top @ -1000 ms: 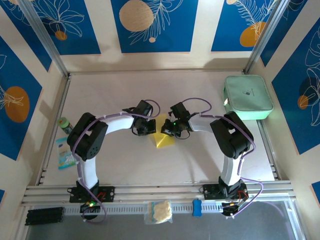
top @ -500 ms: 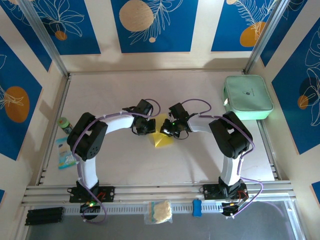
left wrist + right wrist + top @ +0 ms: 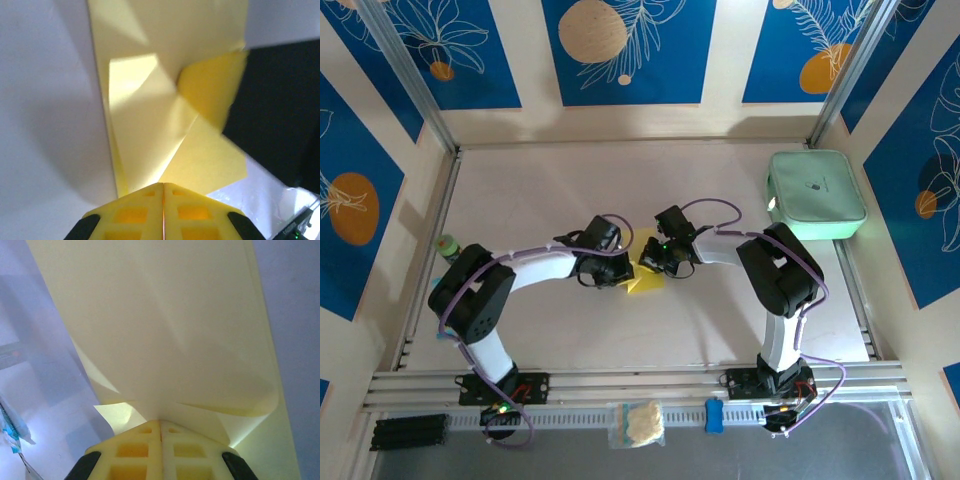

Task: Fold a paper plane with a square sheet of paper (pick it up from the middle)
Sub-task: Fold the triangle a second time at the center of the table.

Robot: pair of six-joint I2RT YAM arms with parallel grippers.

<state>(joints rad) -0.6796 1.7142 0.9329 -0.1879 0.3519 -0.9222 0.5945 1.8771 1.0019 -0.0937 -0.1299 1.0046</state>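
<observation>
The square sheet of paper point(image 3: 646, 275) is yellow, partly folded with creased flaps, and sits at mid-table between both grippers. My left gripper point(image 3: 622, 271) is shut just above its left edge. In the left wrist view the closed yellow fingertips point(image 3: 163, 184) hover over the paper point(image 3: 150, 125), which fans away with diagonal folds. My right gripper point(image 3: 656, 262) is shut on the opposite side. The right wrist view has its fingertips point(image 3: 160, 421) closed on the paper point(image 3: 165, 330), which rises broad and curls at the lower edge. No finished paper plane is visible.
A mint-green case point(image 3: 817, 195) lies at the back right. A cream wad in a clear bag point(image 3: 641, 423) and a blue piece point(image 3: 714, 415) rest on the front rail. A green bottle point(image 3: 447, 245) and a printed packet point(image 3: 448, 305) sit at the left edge.
The left arm has swung its elbow out left and risen slightly, with its gripper shifting slightly nearer. The right gripper stayed in place. The paper between them now looks narrower.
</observation>
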